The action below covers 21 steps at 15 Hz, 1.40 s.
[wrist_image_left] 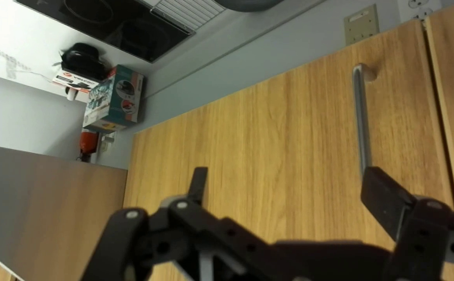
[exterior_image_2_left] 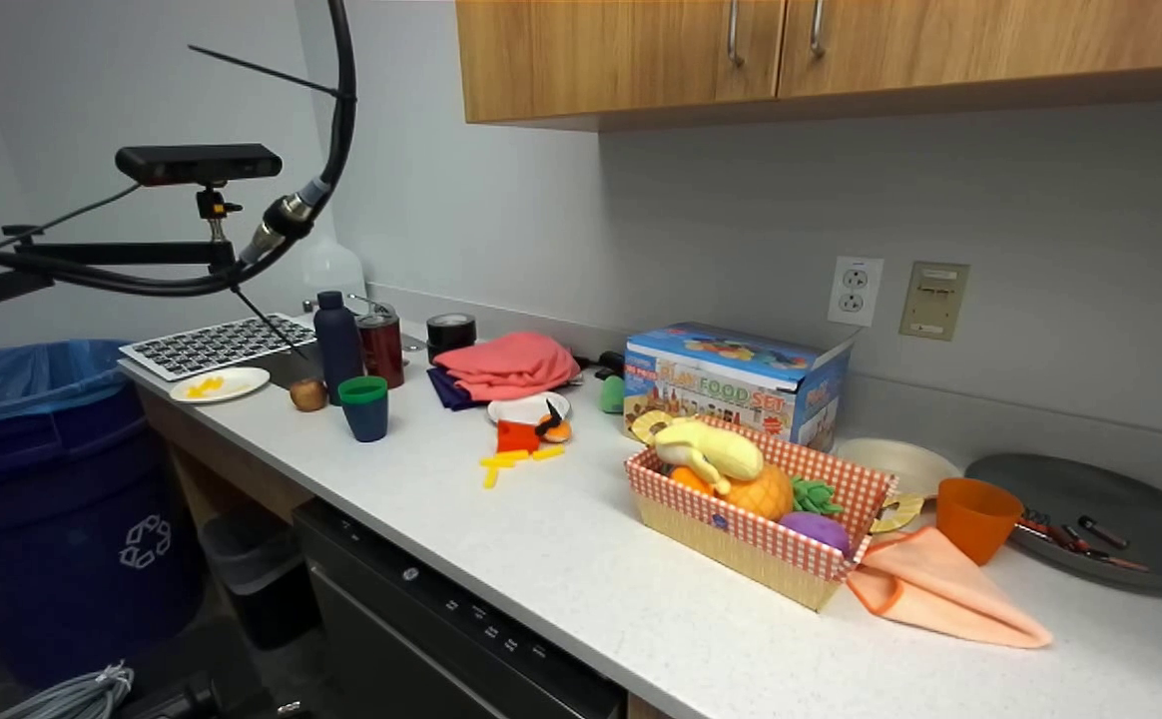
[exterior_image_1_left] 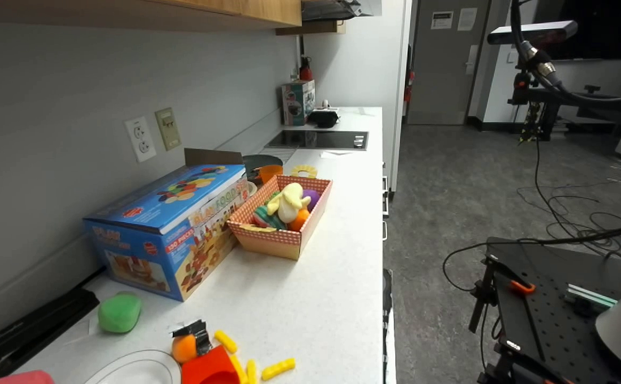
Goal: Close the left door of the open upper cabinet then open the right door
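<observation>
"Where is the upper cabinet (exterior_image_2_left: 910, 45)?"

"On the wall (exterior_image_2_left: 741, 220) above the worktop (exterior_image_2_left: 561, 529), in both exterior views. The left door (exterior_image_2_left: 611, 60) looks shut, so I'd judge that opening the right door (wrist_image_left: 266, 144) is the step at hand."

"And the end effector (wrist_image_left: 285, 177)?"

"Fingers (wrist_image_left: 385, 199) spread well apart, holding nothing that I can see. The wrist view stands upside down, so its top is the worktop side. The handle (wrist_image_left: 360, 117) lies toward that top, over by the finger at the view's right — well off centre."

"How does it run?"

"Upright, crossing the line from finger to finger, so they could close on its sides. That finger hides its upper end — touching or apart, I can't tell. I'd centre first, then pull."
</observation>
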Motion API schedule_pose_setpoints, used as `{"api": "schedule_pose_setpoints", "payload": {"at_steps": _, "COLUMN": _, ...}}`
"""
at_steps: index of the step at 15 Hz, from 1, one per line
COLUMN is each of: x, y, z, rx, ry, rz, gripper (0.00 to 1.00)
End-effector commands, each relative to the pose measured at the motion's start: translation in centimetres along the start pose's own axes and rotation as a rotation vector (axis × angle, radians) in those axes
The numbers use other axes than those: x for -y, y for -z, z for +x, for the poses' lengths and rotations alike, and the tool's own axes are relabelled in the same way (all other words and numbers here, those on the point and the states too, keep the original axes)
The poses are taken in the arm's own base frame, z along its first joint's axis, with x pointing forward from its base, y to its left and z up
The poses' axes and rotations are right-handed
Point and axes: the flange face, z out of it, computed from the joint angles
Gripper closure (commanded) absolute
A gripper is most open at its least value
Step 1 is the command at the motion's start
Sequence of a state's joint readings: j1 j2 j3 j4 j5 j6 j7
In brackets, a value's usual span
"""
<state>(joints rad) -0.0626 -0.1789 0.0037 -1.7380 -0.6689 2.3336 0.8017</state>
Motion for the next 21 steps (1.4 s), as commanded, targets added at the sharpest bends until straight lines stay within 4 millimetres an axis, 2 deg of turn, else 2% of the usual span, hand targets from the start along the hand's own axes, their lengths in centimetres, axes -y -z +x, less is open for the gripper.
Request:
{"api": "schedule_pose_setpoints", "payload": {"at_steps": 1, "x": 1.3, "y": -1.1, "z": 0.3, "rx": -0.011, "ry": -0.026, "rz": 0.069, "gripper": 0.00}}
{"api": "schedule_pose_setpoints", "payload": {"at_steps": 4, "x": 1.6, "y": -2.6, "z": 0.3, "rx": -0.006, "ry": -0.033, "rz": 0.065, "gripper": 0.00}}
{"api": "schedule_pose_setpoints", "payload": {"at_steps": 7, "x": 0.7, "y": -4.5, "z": 0.2, "rx": 0.012, "ry": -0.036, "rz": 0.032, "gripper": 0.00}}
{"api": "schedule_pose_setpoints", "payload": {"at_steps": 9, "x": 0.0, "y": -5.0, "z": 0.2, "rx": 0.019, "ry": -0.048, "rz": 0.015, "gripper": 0.00}}
{"api": "schedule_pose_setpoints", "payload": {"at_steps": 12, "x": -0.7, "y": -4.8, "z": -0.3, "rx": 0.020, "ry": -0.067, "rz": -0.023, "gripper": 0.00}}
{"api": "schedule_pose_setpoints", "payload": {"at_steps": 15, "x": -1.8, "y": -4.1, "z": -1.6, "rx": 0.059, "ry": -0.088, "rz": -0.114, "gripper": 0.00}}
{"api": "schedule_pose_setpoints", "payload": {"at_steps": 21, "x": -6.4, "y": -0.4, "z": -5.1, "rx": 0.089, "ry": -0.133, "rz": -0.256, "gripper": 0.00}}
